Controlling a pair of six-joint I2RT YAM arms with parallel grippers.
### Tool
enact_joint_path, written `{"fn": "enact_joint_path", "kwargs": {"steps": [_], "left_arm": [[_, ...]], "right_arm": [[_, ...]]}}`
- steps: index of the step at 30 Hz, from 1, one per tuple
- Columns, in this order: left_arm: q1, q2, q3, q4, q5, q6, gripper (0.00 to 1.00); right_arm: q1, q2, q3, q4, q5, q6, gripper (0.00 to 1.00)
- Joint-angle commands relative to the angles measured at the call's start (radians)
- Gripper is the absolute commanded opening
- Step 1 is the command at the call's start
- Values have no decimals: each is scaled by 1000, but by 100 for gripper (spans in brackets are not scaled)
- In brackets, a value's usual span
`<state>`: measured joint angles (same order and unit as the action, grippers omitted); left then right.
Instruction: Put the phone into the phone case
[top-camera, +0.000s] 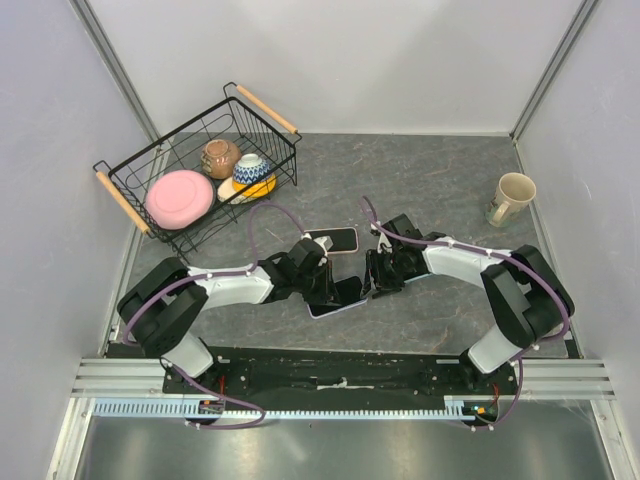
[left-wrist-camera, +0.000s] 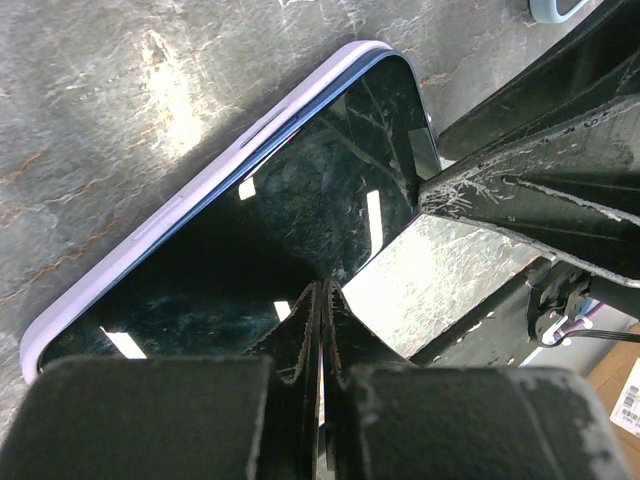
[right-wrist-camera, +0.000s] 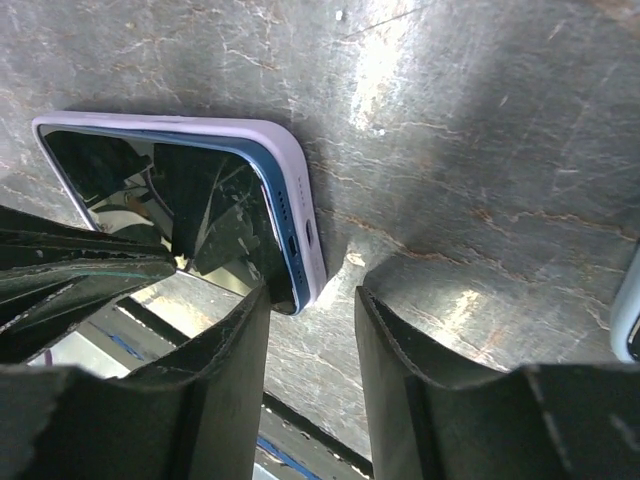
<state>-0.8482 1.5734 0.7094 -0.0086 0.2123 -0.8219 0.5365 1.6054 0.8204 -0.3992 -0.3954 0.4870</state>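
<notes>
A blue phone (top-camera: 340, 297) with a black screen lies in a lilac case (left-wrist-camera: 200, 185) on the table between the two arms. My left gripper (top-camera: 322, 285) is shut, with its closed tips (left-wrist-camera: 322, 290) resting on the phone's screen (left-wrist-camera: 260, 230). My right gripper (top-camera: 375, 280) is open and holds nothing. In the right wrist view it (right-wrist-camera: 310, 300) straddles the phone's bottom corner. There the phone's blue edge (right-wrist-camera: 285, 225) shows above the case lip (right-wrist-camera: 290, 170). The left finger touches that corner.
A wire basket (top-camera: 135, 205) at the back left holds a pink plate, a bowl, a banana and a brown cup. A second phone (top-camera: 335, 240) lies just behind the grippers. A cream mug (top-camera: 512, 197) stands at the right. A light blue object (right-wrist-camera: 630, 320) lies beside my right gripper.
</notes>
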Motion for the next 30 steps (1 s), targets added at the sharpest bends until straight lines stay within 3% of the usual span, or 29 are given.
{"fn": "enact_joint_path", "kwargs": {"steps": [1, 22, 30], "left_arm": [[0, 40, -22, -41, -27, 4, 2], [-2, 66, 35, -88, -34, 27, 2], [-2, 36, 74, -113, -25, 50, 2]], "right_arm": [[8, 1, -47, 51, -13, 16, 45], [6, 110, -79, 69, 21, 5, 10], [19, 93, -37, -26, 187, -48, 5]]}}
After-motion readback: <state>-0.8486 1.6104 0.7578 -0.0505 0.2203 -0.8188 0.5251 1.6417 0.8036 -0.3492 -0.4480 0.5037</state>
